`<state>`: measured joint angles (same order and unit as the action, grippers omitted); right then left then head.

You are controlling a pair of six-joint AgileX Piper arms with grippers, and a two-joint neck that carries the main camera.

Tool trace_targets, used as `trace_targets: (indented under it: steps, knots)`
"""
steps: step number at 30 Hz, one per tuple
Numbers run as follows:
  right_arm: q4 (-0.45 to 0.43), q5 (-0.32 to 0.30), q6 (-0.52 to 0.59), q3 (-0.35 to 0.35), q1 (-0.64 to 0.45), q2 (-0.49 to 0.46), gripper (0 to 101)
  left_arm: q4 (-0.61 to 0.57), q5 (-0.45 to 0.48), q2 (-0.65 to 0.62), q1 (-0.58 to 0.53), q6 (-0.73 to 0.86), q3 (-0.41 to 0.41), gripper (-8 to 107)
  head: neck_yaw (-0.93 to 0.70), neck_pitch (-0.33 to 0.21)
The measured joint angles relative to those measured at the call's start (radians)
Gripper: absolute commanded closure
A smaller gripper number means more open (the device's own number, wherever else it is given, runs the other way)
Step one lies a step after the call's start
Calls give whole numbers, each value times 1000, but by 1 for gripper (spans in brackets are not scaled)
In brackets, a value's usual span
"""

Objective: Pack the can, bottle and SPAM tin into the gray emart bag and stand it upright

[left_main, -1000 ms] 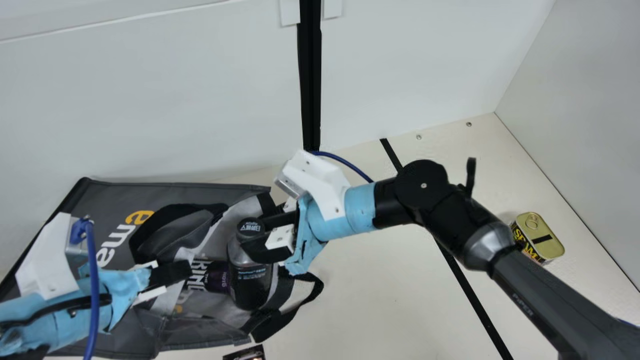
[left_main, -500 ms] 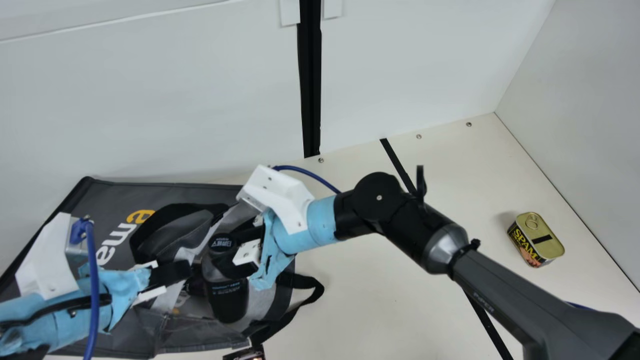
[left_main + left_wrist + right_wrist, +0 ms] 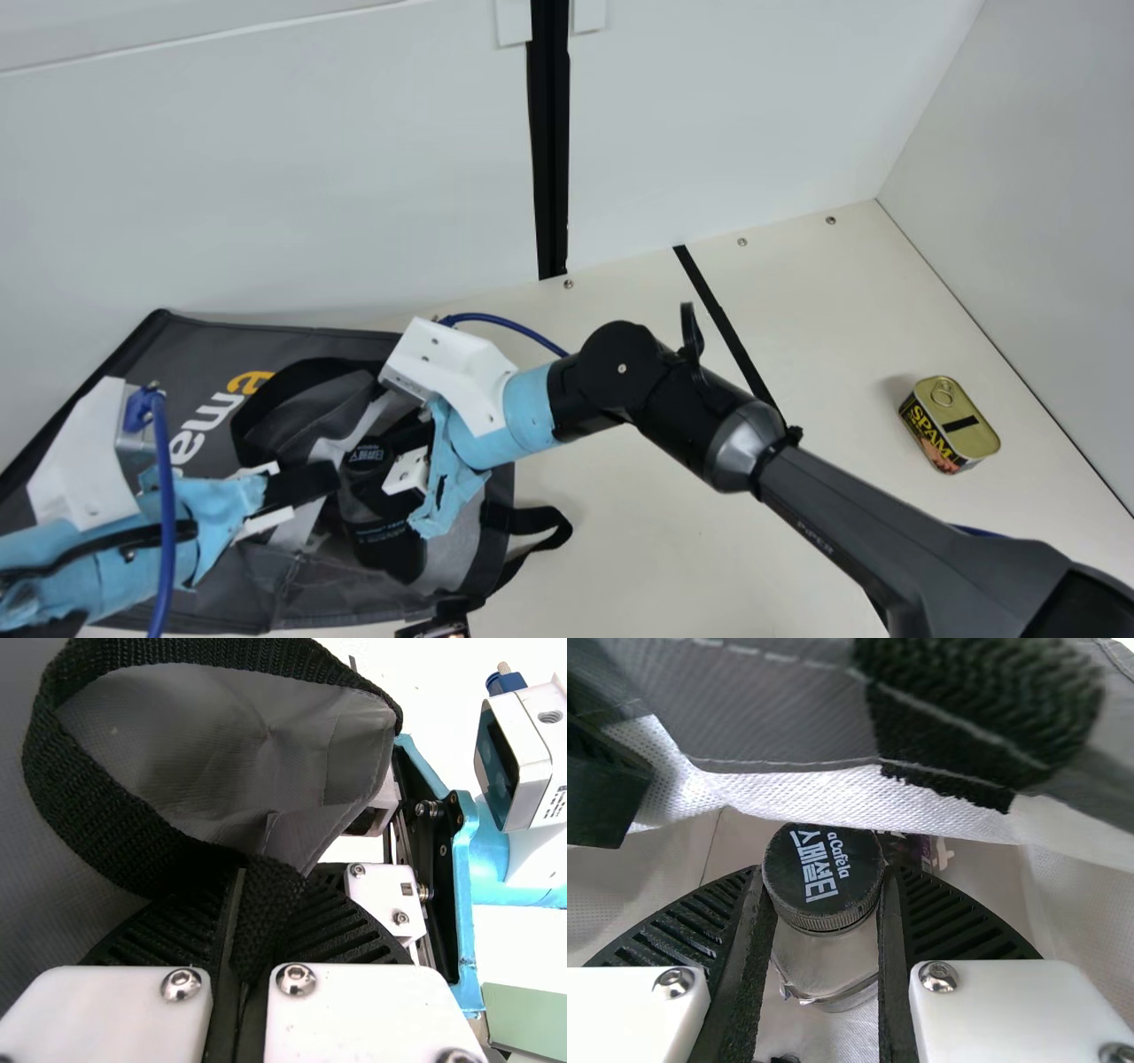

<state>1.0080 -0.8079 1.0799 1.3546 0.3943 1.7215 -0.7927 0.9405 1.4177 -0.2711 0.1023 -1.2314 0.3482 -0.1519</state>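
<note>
Currently, the gray emart bag [image 3: 208, 354] lies at left on the counter [image 3: 664, 532]. Left tool [image 3: 239, 904] is clamped on its black strap [image 3: 53, 771]. Right tool [image 3: 824, 875] is closed around the bottle [image 3: 385, 545] at the cap [image 3: 824, 873], within the bag mouth. SPAM tin [image 3: 952, 430] stands at right, well apart.

Handling (judged): bottle smooth, fairly firm, heavy if full; neck gives the surest hold, cap rim checking slip. Bag cloth soft, prone to folding inward; strap suits tugging. Tin rigid, slick; grasp across opposite walls.
</note>
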Motion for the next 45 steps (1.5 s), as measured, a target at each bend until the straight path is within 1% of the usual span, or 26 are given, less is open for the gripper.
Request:
trace_targets:
  steps: [11, 18, 23, 24, 34, 41, 45]
  knots:
    - [-28, 2, -16, 4, 2, -9, 48, 0, 0, 0, 0, 0, 0, 107, 0, 0]
    - [-36, -8, -15, -10, -9, -28, 25, 0, 0, 0, 0, 0, 0, 107, 0, 0]
    - [-43, -27, -14, -18, -27, -46, 8, 0, 0, 0, 0, 0, 0, 107, 0, 0]
    - [-45, -30, -13, -20, -32, -50, 6, 0, 0, 0, 0, 0, 0, 107, 0, 0]
    - [-44, -88, 7, -58, -103, -120, 6, 0, 0, 0, 0, 0, 0, 107, 0, 0]
    - [-31, -154, 26, -91, -174, -186, 6, 0, 0, 0, 0, 0, 0, 107, 0, 0]
    - [-28, -202, 42, -103, -222, -224, 6, 0, 0, 0, 0, 0, 0, 107, -2, 0]
